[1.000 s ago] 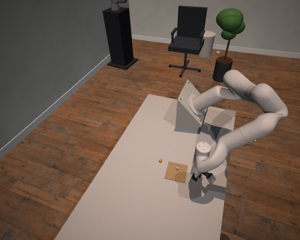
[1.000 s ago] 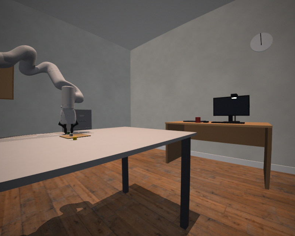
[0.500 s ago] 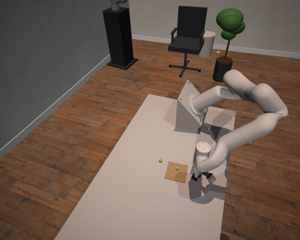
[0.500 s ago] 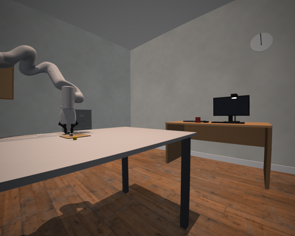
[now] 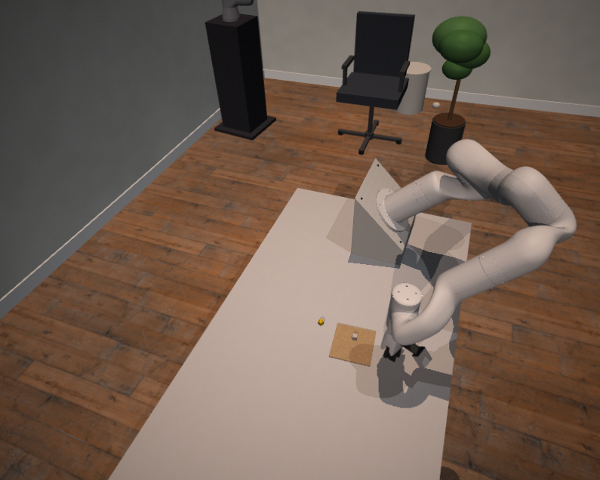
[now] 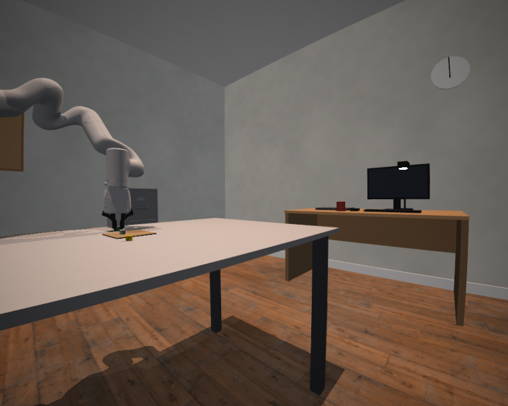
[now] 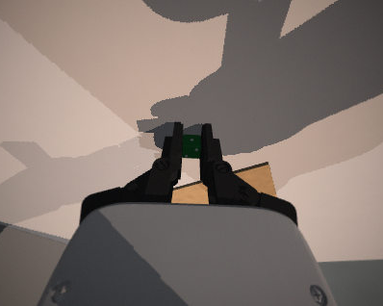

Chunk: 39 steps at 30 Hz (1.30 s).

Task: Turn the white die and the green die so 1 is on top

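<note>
My gripper (image 5: 404,352) (image 6: 119,228) (image 7: 191,136) points down beside the mat, low over the table. Its fingers are shut on the green die (image 6: 117,228) (image 7: 191,146), which fills the gap between them. A few white pips show on the die in the wrist view; which number is on top is unclear. The arm hides this die in the top view. The tan mat (image 5: 341,349) (image 6: 144,233) (image 7: 262,180) lies flat. The white die (image 5: 355,336) (image 6: 122,232) sits on it, its pips too small to read. The yellow die (image 5: 321,321) (image 6: 128,238) lies on the table, off the mat.
The white table (image 5: 269,361) (image 6: 227,244) bears the mat and the slanted arm base (image 5: 375,235). The table's long edge runs near the gripper, on the side away from the mat. The arm's shadow falls around the gripper.
</note>
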Available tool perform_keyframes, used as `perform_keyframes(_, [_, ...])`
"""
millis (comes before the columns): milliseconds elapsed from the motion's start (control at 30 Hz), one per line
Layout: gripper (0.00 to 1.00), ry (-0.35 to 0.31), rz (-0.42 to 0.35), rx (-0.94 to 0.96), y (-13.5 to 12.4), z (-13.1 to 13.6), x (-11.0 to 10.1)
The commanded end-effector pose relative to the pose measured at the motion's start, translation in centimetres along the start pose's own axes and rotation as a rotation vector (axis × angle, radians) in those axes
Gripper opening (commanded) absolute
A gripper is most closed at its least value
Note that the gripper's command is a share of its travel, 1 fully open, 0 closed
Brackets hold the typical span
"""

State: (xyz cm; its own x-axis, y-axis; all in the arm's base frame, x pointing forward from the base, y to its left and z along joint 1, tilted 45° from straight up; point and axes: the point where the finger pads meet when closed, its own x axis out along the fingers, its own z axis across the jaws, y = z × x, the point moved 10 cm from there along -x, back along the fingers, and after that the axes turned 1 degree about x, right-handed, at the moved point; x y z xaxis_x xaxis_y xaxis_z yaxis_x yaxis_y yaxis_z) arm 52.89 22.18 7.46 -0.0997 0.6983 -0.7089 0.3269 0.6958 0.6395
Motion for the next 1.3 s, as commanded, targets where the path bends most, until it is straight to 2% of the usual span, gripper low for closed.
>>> perform_keyframes(0, [0.11,-0.001,0.001,0.000,0.0,0.1,-0.1])
perform_keyframes(900, [0.11,-0.001,0.001,0.000,0.0,0.1,-0.2])
perform_keyframes(1000, [0.11,-0.001,0.001,0.000,0.0,0.1,-1.1])
perform_keyframes(1100, [0.11,-0.001,0.001,0.000,0.0,0.0,-2.9])
perform_keyframes(1167, [0.11,-0.001,0.001,0.000,0.0,0.0,-2.9])
perform_keyframes(1267, [0.11,-0.001,0.001,0.000,0.0,0.0,-5.1])
